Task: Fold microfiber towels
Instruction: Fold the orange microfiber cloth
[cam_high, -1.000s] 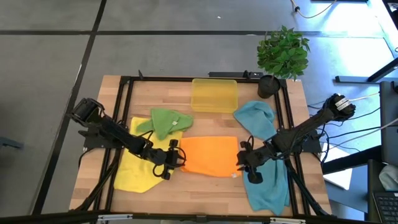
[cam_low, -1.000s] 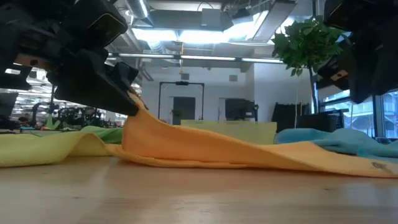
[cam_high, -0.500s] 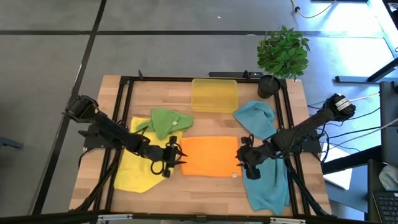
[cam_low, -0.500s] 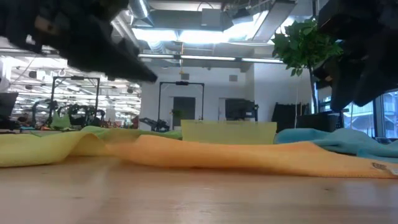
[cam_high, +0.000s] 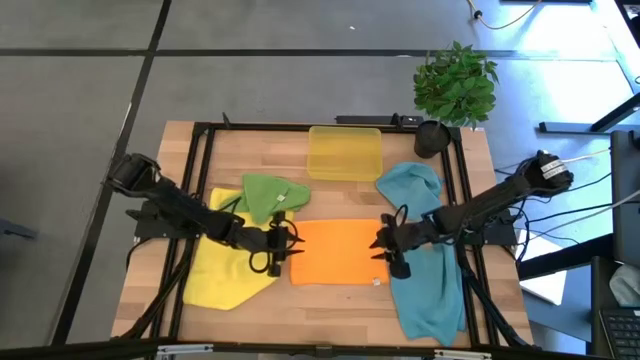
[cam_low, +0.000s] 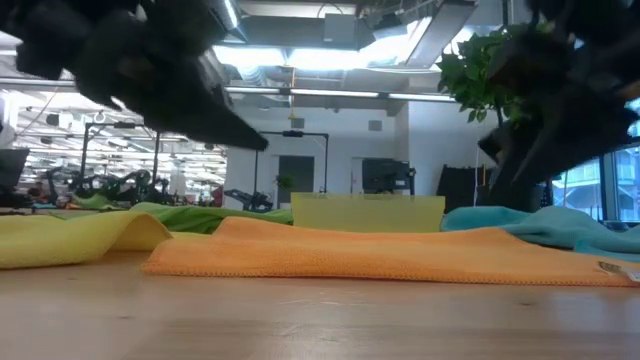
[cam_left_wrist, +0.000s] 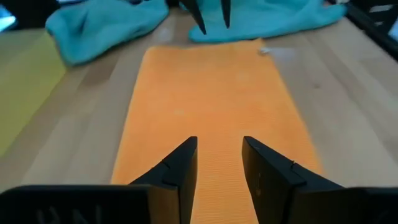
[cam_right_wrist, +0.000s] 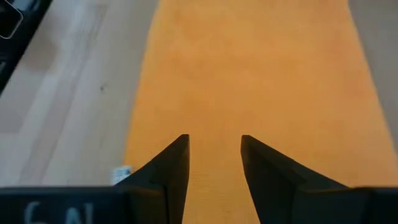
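Observation:
The orange towel (cam_high: 335, 252) lies flat on the table's middle as a rectangle (cam_low: 380, 255). My left gripper (cam_high: 290, 243) hovers open over its left edge, with the cloth (cam_left_wrist: 211, 87) showing between and beyond the fingers (cam_left_wrist: 219, 149). Over the towel's right edge my right gripper (cam_high: 378, 245) is open too, just above the cloth (cam_right_wrist: 249, 62). A yellow towel (cam_high: 225, 270) lies spread at the left under my left arm. A green towel (cam_high: 268, 195) is bunched behind it. A teal-blue towel (cam_high: 425, 260) stretches along the right side under my right arm.
A translucent yellow tray (cam_high: 345, 152) stands at the far middle of the table. A potted plant (cam_high: 455, 85) stands at the far right corner. A black frame (cam_high: 200, 200) runs round the table. Bare wood (cam_high: 330, 310) lies near the front edge.
My left gripper has let go of the orange towel's left edge, which it held lifted. That edge has fallen, and the towel now lies flat. My right gripper has come down and moved toward the towel's right edge.

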